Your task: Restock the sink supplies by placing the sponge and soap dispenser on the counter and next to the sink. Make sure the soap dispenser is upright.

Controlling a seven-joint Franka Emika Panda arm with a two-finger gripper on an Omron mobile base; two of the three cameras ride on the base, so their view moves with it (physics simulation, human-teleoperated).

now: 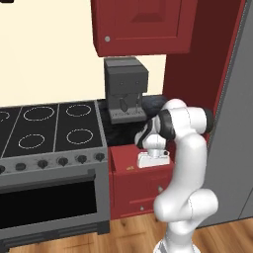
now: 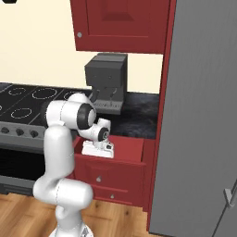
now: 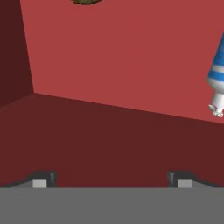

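My gripper (image 3: 111,178) hangs open inside an open red drawer (image 3: 122,48), its fingertips (image 3: 43,179) wide apart with nothing between them. A blue and white soap dispenser (image 3: 217,74) lies on the drawer floor at the right edge of the hand view, nozzle end pointing down the picture. At the top edge a sliver of the yellow-brown sponge (image 3: 85,1) peeks in. From the base views the hand (image 1: 153,159) (image 2: 97,149) points down into the drawer (image 2: 127,149), just below the black speckled counter (image 1: 121,133) (image 2: 139,115). The sink is out of view.
A dark coffee machine (image 1: 126,89) (image 2: 106,81) stands on the counter behind the drawer. The black stove (image 1: 49,128) lies to the left, a tall grey panel (image 2: 203,115) to the right, and red wall cabinets (image 1: 143,24) hang above.
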